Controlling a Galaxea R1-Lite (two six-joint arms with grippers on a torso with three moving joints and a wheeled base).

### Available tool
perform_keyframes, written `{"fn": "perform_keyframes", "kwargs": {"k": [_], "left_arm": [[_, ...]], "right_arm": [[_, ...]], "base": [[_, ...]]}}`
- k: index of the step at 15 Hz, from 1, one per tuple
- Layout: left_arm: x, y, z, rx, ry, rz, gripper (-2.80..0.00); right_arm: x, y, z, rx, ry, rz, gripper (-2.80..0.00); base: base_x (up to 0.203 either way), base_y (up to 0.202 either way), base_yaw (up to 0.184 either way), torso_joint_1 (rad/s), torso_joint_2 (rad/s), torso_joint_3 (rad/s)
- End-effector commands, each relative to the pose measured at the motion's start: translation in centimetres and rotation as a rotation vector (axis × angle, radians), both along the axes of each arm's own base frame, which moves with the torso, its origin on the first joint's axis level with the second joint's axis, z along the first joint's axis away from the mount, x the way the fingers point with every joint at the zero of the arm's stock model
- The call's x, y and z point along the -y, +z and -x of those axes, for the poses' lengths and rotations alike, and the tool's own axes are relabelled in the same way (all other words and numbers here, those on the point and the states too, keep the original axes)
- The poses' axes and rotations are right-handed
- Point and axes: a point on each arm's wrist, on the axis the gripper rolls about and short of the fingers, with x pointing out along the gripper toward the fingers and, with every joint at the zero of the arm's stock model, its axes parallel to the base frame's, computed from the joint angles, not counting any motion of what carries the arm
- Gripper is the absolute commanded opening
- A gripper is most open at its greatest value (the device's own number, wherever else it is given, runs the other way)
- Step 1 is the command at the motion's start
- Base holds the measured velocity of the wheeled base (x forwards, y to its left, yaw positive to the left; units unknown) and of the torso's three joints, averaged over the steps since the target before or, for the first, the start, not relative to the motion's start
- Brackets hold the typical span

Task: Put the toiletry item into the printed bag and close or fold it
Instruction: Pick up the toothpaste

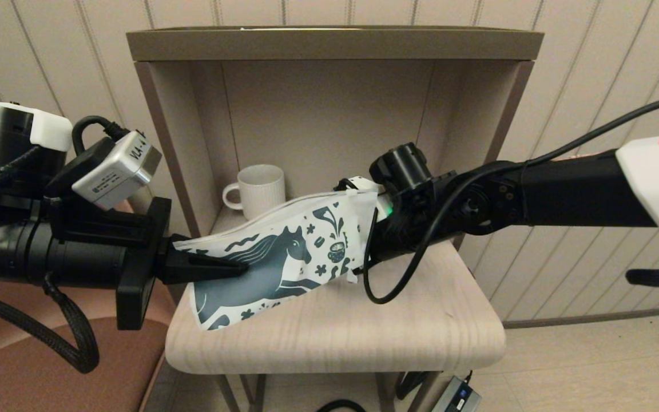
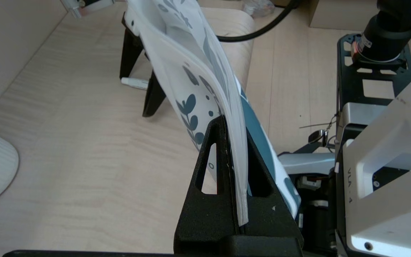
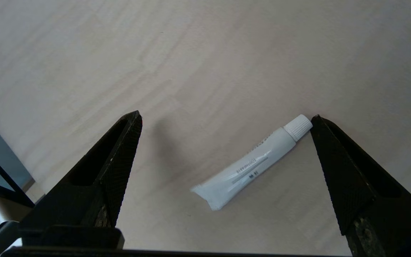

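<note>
The printed bag (image 1: 284, 252), white with a dark teal horse, hangs tilted above the wooden shelf. My left gripper (image 1: 238, 266) is shut on the bag's lower left edge; in the left wrist view the bag (image 2: 191, 71) stands edge-on, pinched between the black fingers (image 2: 212, 157). A small white toothpaste tube (image 3: 248, 166) lies flat on the wood. My right gripper (image 3: 226, 116) is open over the tube, one finger tip next to its cap. In the head view the bag hides the tube and the right fingers. The left wrist view shows the tube (image 2: 134, 82) between those fingers.
A white ribbed mug (image 1: 261, 191) stands at the back left of the shelf unit's board (image 1: 364, 326), under the top panel (image 1: 335, 43). A brown chair (image 1: 20, 366) is at the left. A power adapter (image 1: 458, 395) lies on the floor.
</note>
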Motion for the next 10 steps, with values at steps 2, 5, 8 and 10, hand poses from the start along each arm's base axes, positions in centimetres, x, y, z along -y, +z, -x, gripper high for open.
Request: {"fn": "perform_keyframes", "kwargs": {"k": [2, 5, 8, 10], "left_arm": [[0.0, 0.0, 0.0, 0.001, -0.005, 0.001, -2.8], [0.0, 0.0, 0.1, 0.002, -0.005, 0.001, -2.8], [0.0, 0.0, 0.1, 0.002, -0.005, 0.001, -2.8], [0.0, 0.0, 0.1, 0.004, -0.005, 0.002, -2.8]], "right_arm": [[0.3, -0.3, 0.2, 0.009, -0.052, 0.05, 0.0], [0.9, 0.3, 0.7, 0.038, -0.098, 0.078, 0.0], [1.0, 0.8, 1.0, 0.053, -0.111, 0.08, 0.0], [1.0, 0.6, 1.0, 0.048, -0.109, 0.084, 0.0]], "base": [[0.0, 0.0, 0.0, 0.0, 0.0, 0.0], [0.0, 0.0, 0.0, 0.0, 0.0, 0.0], [0.0, 0.0, 0.0, 0.0, 0.0, 0.0], [0.0, 0.0, 0.0, 0.0, 0.0, 0.0]]}}
